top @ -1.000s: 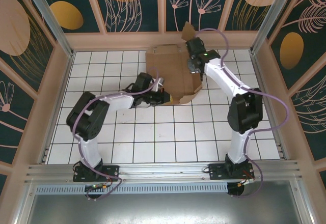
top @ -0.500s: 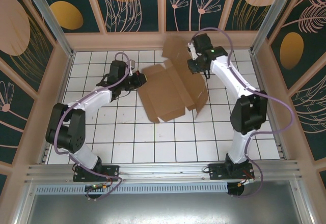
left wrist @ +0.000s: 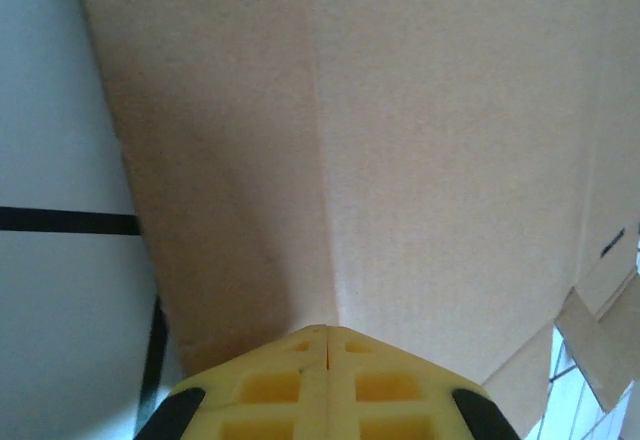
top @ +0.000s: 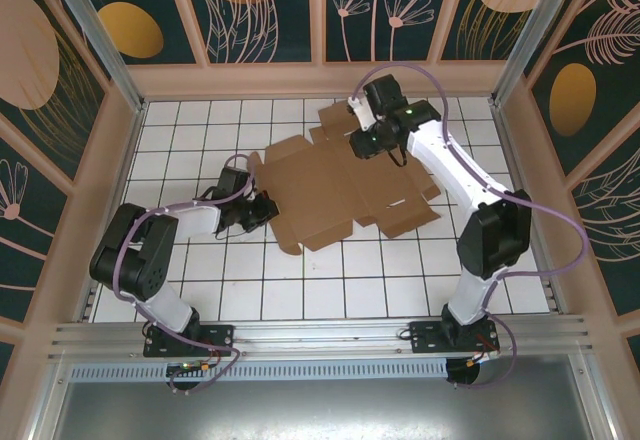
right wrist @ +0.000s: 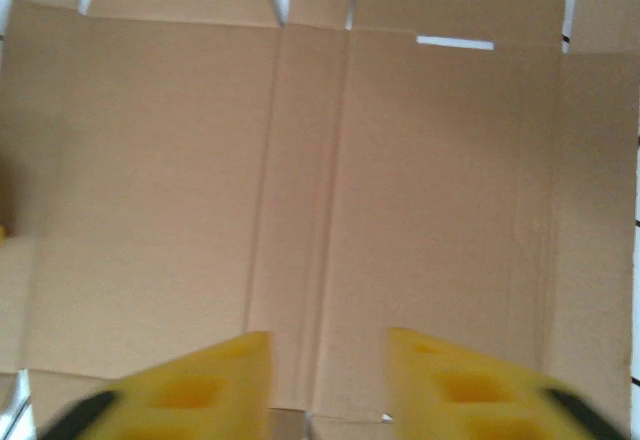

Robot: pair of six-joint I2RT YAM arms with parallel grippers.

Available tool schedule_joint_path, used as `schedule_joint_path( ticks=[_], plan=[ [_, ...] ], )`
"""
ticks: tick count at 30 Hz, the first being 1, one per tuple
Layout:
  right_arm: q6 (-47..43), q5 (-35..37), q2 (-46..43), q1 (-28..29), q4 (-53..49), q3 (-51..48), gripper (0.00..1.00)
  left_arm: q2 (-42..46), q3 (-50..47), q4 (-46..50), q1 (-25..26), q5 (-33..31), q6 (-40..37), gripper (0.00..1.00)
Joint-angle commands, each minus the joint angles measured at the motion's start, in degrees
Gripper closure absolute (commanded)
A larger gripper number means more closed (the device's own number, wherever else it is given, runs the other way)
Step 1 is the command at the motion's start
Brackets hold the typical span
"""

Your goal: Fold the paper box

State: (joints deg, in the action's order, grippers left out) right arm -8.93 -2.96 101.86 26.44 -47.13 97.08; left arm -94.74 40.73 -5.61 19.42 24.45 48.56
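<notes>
Left gripper closed, right gripper parted: the paper box flap beneath it should be gripped near its crease.

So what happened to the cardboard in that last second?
The box, half folded up at the back, has opened out and now lies flat on the tiles. The right gripper has opened and seems to have let go, above the far edge. The left gripper swung out left, then back to the box's left edge, shut throughout. Arm bases stayed put.
</notes>
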Motion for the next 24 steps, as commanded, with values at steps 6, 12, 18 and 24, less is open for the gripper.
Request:
schedule_joint_path(
  ticks=[6, 12, 18, 24],
  plan=[
    [8.5, -9.9, 0.7, -18.8, 23.6, -14.6, 0.31, -0.7, 5.4, 2.6, -1.4, -7.1, -2.8, 1.0],
    [6.3, -14.7, 9.0, -24.5, 29.9, -12.9, 0.25, -6.5, 8.2, 3.8, -1.3, -5.4, -4.4, 1.0],
    [6.8, -33.5, 19.0, -29.6, 28.3, -7.4, 0.21, -10.3, 9.5, 5.3, -1.4, -6.4, -6.4, 1.0],
    [6.2, -41.5, 25.8, -30.3, 24.4, -4.0, 0.23, -11.6, 11.2, 7.1, -1.5, -7.2, -7.4, 1.0]
  ],
)
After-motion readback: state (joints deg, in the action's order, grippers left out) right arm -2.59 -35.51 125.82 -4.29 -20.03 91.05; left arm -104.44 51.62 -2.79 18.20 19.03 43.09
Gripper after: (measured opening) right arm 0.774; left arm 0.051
